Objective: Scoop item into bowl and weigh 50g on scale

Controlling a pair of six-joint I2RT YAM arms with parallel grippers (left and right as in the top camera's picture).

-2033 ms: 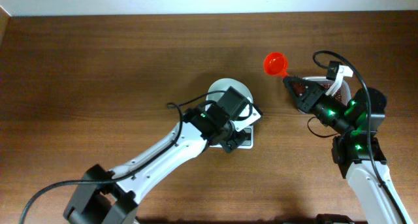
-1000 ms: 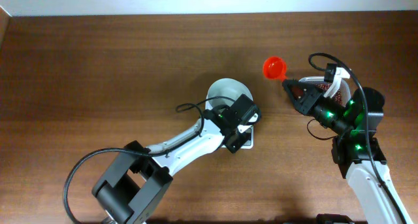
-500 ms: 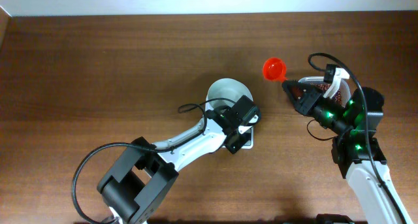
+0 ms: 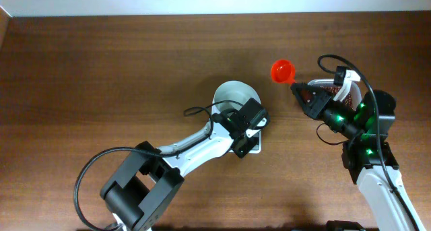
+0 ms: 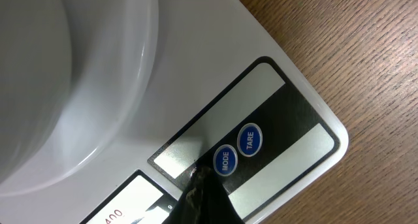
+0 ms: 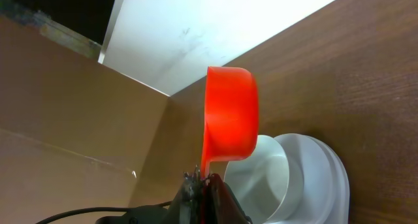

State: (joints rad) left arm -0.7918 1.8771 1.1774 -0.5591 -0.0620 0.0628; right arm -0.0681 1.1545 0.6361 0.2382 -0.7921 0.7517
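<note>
The white bowl (image 4: 232,96) stands on the white scale (image 4: 253,143). My left gripper (image 4: 250,120) is shut and hovers low over the scale's button panel. In the left wrist view its dark tip (image 5: 201,188) touches the panel beside the blue MODE button (image 5: 225,160); the bowl (image 5: 59,87) fills the upper left. My right gripper (image 4: 303,93) is shut on the handle of the orange-red scoop (image 4: 283,71), held in the air right of the bowl. The scoop (image 6: 230,113) and bowl (image 6: 287,178) show in the right wrist view. I see dark red beans in the clear container.
A clear plastic container (image 4: 337,88) sits behind my right wrist, mostly hidden by the arm. The TARE button (image 5: 249,138) is right of MODE. The scale's label (image 5: 124,208) shows partial digits. Brown table wood (image 4: 101,76) spreads to the left.
My left gripper has come down to the scale's button panel, and its arm has swung. The right gripper with the scoop has barely moved. Nothing differs over the last half second.
</note>
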